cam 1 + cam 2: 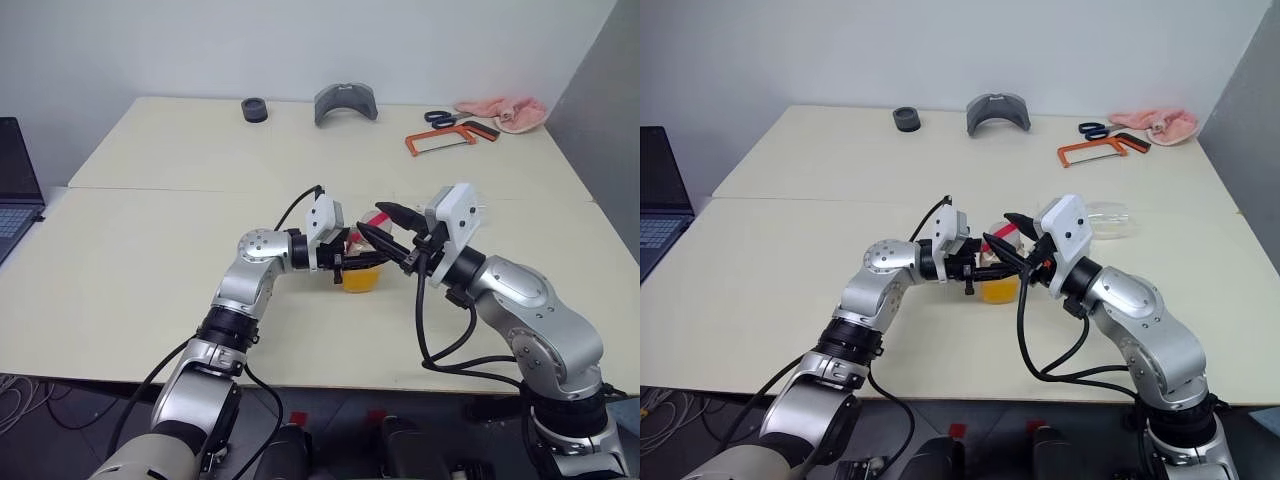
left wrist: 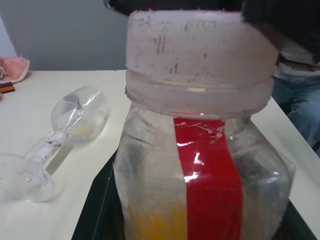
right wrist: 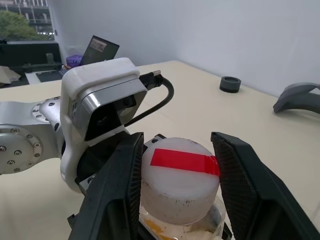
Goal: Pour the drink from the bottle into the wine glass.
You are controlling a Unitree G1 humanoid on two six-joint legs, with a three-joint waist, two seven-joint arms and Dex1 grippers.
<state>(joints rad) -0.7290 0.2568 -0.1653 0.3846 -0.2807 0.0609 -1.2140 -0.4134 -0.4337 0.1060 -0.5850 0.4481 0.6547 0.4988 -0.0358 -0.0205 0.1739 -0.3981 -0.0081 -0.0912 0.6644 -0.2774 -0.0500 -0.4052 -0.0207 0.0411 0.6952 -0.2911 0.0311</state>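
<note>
Desk (image 1: 150, 230) carries the toppled wine glass (image 2: 75, 117) beside the grippers. Left gripper (image 1: 345, 262) is clamped on the bottle (image 2: 200, 170), drink (image 1: 362, 279) low inside. Right gripper (image 3: 177, 180) straddles the white cap (image 3: 177, 187), fingers closed on it.

no words, brand names or numbers can be read anywhere. the small clear plastic bottle (image 2: 200, 170) carries a plain red stripe, and its white cap (image 3: 177, 177) a blank red strip.
</note>
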